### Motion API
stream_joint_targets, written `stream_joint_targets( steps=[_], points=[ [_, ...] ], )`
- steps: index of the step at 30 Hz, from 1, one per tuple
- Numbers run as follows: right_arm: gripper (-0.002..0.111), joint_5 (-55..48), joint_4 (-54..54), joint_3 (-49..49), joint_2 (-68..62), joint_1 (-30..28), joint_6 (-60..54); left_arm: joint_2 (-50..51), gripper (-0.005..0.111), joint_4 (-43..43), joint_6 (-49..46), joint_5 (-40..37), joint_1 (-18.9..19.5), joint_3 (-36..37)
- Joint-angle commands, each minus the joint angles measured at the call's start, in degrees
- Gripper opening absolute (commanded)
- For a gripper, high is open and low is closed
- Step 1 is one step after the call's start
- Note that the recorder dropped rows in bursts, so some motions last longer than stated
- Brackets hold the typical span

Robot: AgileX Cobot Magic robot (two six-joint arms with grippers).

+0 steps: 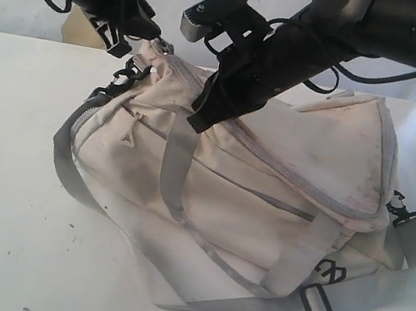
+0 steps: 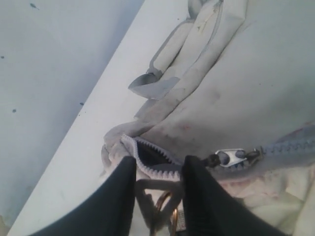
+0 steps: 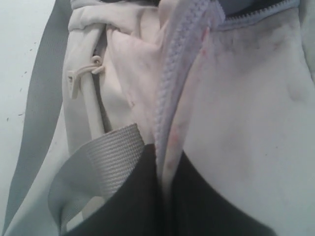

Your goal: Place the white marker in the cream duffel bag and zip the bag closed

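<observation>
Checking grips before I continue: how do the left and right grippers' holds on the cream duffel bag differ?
The left gripper holds the end of the cream duffel bag, the right gripper its zipper seam. Left gripper's jaws stand apart around fabric; right gripper's nearly meet. Both clamp fabric.

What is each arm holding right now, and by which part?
Both hold the cream duffel bag: the left gripper pinches the fabric end beside the zipper, the right gripper clamps the zipper's raised tape on top.
</observation>
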State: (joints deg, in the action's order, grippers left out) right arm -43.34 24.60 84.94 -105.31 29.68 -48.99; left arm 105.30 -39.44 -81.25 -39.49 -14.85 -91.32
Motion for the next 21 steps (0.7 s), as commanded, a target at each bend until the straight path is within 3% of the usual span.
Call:
stream_joint_targets(
  steps=[1,5,10,17,21],
  points=[
    [0.0,-13.0,-6.5,-1.7,-0.1,-0.4,0.3,-1.2,0.0,2.2,0.3,22.3,3.1,-2.0],
    [0.0,-13.0,-6.5,-1.7,-0.1,-0.4,-0.2,-1.2,0.0,-0.4,0.1,20.6,2.4,-2.0],
    [0.0,-13.0,-6.5,-1.7,-0.1,-0.4,-2.7,-1.2,0.0,-1.0,-1.0,10.0,2.1,-2.0],
    [0.0,-11.8,-4.8,-1.7,-0.1,1.4,-5.0,-0.9,0.0,-9.3,1.1,5.1,2.1,-2.0],
    [0.0,-13.1,-5.1,-1.7,-0.1,2.0,-5.2,-0.5,0.0,-5.3,-1.1,7.2,2.1,-2.0]
  ],
)
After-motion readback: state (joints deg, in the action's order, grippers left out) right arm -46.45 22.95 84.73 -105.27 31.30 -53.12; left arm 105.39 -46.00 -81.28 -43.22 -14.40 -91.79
